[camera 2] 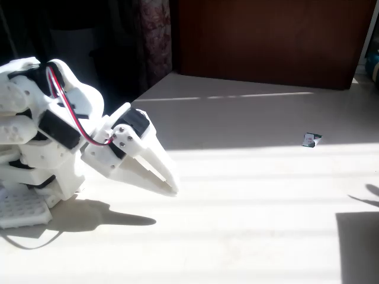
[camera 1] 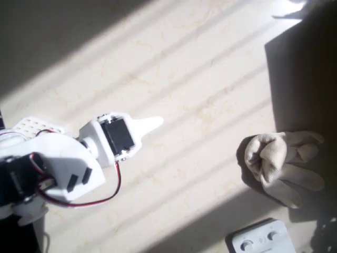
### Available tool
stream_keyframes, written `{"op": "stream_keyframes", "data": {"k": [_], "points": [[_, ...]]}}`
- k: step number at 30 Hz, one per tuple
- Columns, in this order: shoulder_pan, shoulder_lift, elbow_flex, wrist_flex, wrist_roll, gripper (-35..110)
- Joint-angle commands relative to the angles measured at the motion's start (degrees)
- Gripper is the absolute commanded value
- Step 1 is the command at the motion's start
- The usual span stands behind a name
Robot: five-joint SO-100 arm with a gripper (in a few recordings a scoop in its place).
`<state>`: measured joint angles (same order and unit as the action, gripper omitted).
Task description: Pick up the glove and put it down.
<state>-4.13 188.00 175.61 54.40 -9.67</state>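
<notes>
- Lying on the right side of the overhead view, the glove (camera 1: 281, 164) rests on the tabletop (camera 1: 200, 95), off-white, bunched into a lumpy rounded bulk with stubby fingers pointing right and down.
- Part of the glove sits in sunlight and its right part falls within a dark shadow that covers the upper right of that view.
- A white plastic box (camera 1: 260, 240) with round buttons lies just below the glove at the bottom edge of the overhead view, near it but not touching.
- The white arm (camera 1: 58, 168) sits at the left of the overhead view, well apart from the glove, with a red wire looping beneath it.
- The tool (camera 1: 152, 124) points right toward open tabletop; its pale fingers come together to a single tapered tip.
- In the fixed view the tool (camera 2: 169, 180) slants downward to the right, its fingers pressed together with no gap and nothing between them, its tip hanging just above the tabletop (camera 2: 249, 207).
- The tool's shadow falls on the tabletop below and to its left in the fixed view.
- A small green-and-white card (camera 2: 311, 140) lies on the tabletop at the right of the fixed view, well apart from the tool.
- Stripes of sun and shade cross the tabletop in both views.
</notes>
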Motion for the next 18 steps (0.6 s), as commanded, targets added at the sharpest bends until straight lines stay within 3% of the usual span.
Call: {"op": "stream_keyframes", "data": {"k": [1, 7, 13, 18], "points": [[0.4, 0.4, 0.1, 0.1, -0.4, 0], [0.4, 0.4, 0.1, 0.9, -0.3, 0], [0.4, 0.4, -2.8, 13.5, -0.3, 0], [0.4, 0.4, -3.3, 15.7, -0.1, 0]]}}
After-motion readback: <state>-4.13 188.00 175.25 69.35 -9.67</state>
